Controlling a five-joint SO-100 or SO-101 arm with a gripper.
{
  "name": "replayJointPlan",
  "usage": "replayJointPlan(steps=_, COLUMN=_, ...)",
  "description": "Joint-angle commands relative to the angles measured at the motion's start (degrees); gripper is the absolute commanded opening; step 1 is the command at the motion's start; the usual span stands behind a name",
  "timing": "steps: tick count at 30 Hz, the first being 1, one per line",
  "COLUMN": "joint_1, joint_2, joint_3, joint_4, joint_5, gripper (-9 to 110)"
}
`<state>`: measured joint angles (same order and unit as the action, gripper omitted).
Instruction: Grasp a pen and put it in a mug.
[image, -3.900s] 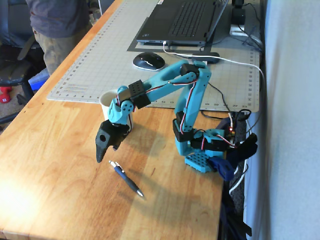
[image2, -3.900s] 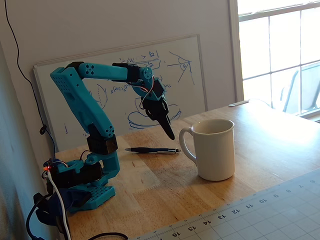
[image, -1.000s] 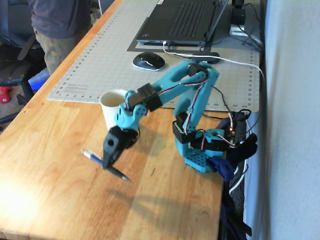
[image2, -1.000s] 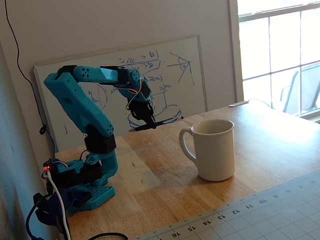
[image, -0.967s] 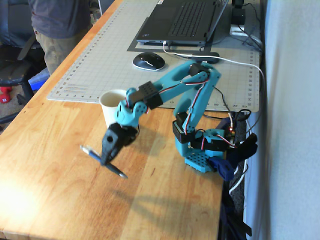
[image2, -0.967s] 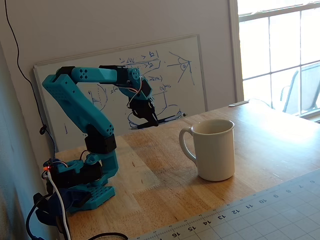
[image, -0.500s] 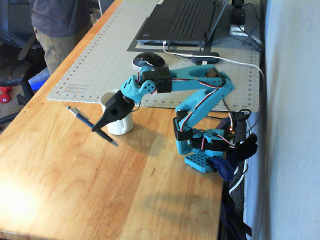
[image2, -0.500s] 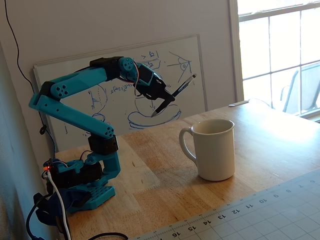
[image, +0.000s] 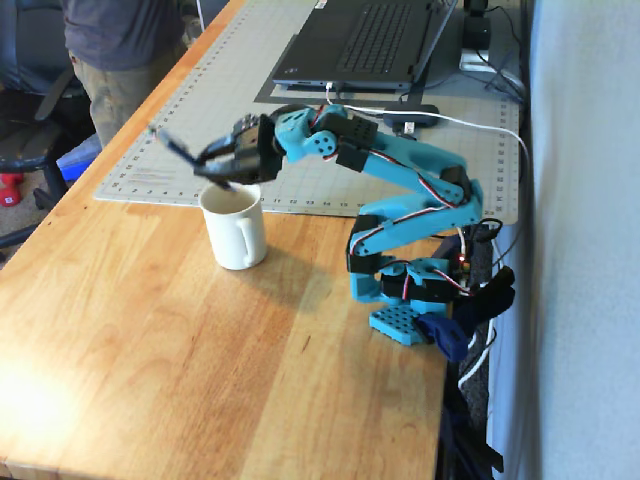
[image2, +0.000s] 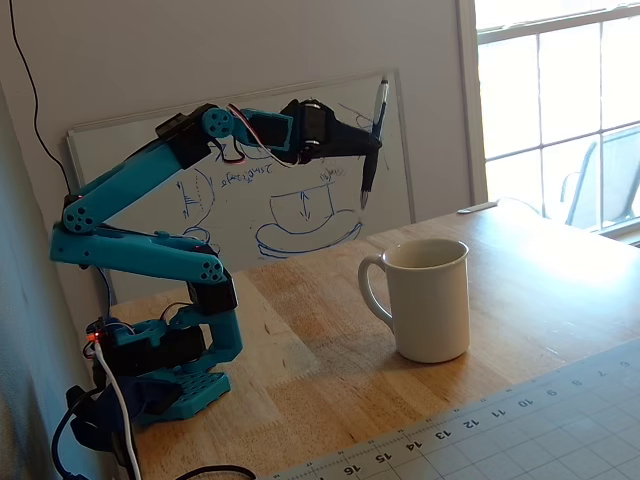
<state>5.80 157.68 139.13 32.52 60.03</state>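
The gripper (image2: 372, 150) is closed on the pen (image2: 374, 140), its black jaws pinching the barrel near the middle. In a fixed view from the side, the pen stands almost upright in the jaws, with one end well above them and the other end pointing down below them. In a fixed view from above the table, the pen (image: 190, 158) sticks out slantwise from the gripper (image: 222, 172), up and to the left in that view.

The mug (image2: 425, 298) stands upright on the wooden table (image2: 540, 270), below the jaws. In the side view it sits lower and a little to the right of the pen's lower end, with clear air between that end and the rim. Its handle faces left in that view. In the view from above, the jaws hang just over the mug (image: 234, 228), at its rim.

The blue arm (image: 400, 180) reaches out from its base to the jaws.
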Motion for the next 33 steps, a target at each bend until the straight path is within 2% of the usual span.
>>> replayJointPlan(steps=1, joint_1=2.29, joint_2=2.11, joint_3=2.02, joint_4=-11.78, joint_5=1.41, gripper=1)
replayJointPlan(steps=8, joint_1=6.5, joint_2=1.85, joint_3=13.71, joint_4=-34.54, joint_5=5.54, gripper=1)
replayJointPlan(steps=15, joint_1=12.48, joint_2=1.85, joint_3=24.08, joint_4=-48.69, joint_5=5.54, gripper=1)
replayJointPlan(steps=33, joint_1=13.27, joint_2=1.85, joint_3=36.39, joint_4=-52.03, joint_5=4.66, gripper=1)
